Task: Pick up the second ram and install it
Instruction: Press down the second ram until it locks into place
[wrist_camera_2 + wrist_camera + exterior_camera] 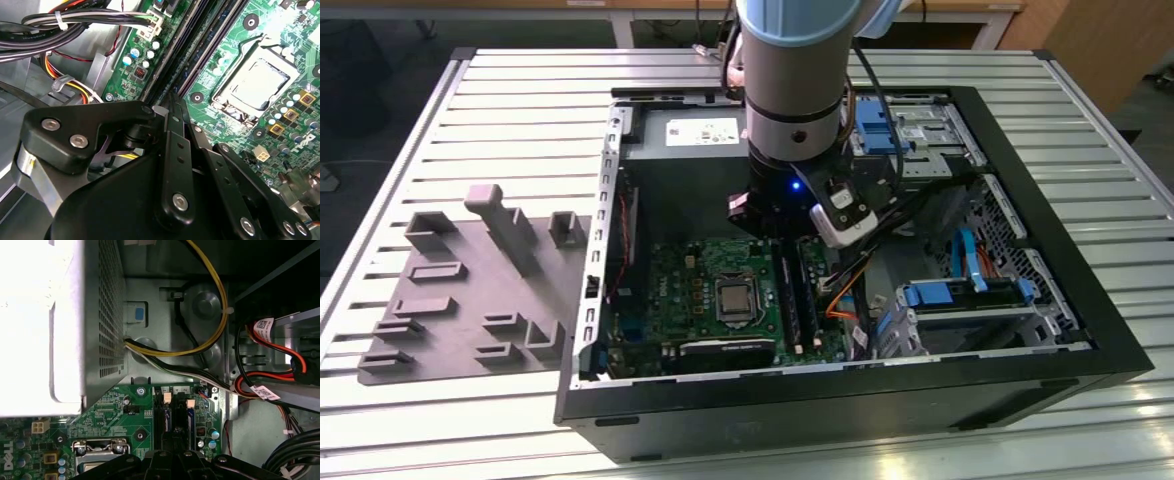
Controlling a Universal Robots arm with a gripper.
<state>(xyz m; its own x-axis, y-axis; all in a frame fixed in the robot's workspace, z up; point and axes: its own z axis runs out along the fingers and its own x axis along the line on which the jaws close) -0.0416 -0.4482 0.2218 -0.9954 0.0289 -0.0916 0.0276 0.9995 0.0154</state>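
In the exterior view the gripper (790, 232) hangs inside the case (1041, 330), low over the motherboard (674, 290) at its slots. In both wrist views the jaws stand over the slots (176, 420); whether they are closed on the ram, I cannot tell for sure. Seating looks in hand, and it calls for a straight, even press.

One robot arm (790, 90) counted, one gripper (172, 107). One open computer case (1067, 330) noted on slatted table (494, 80). One green motherboard (700, 290) seen inside, one processor socket (257, 85). One grey moulded tray (467, 290) counted beside case. Memory sticks in slots: number cannot be told.
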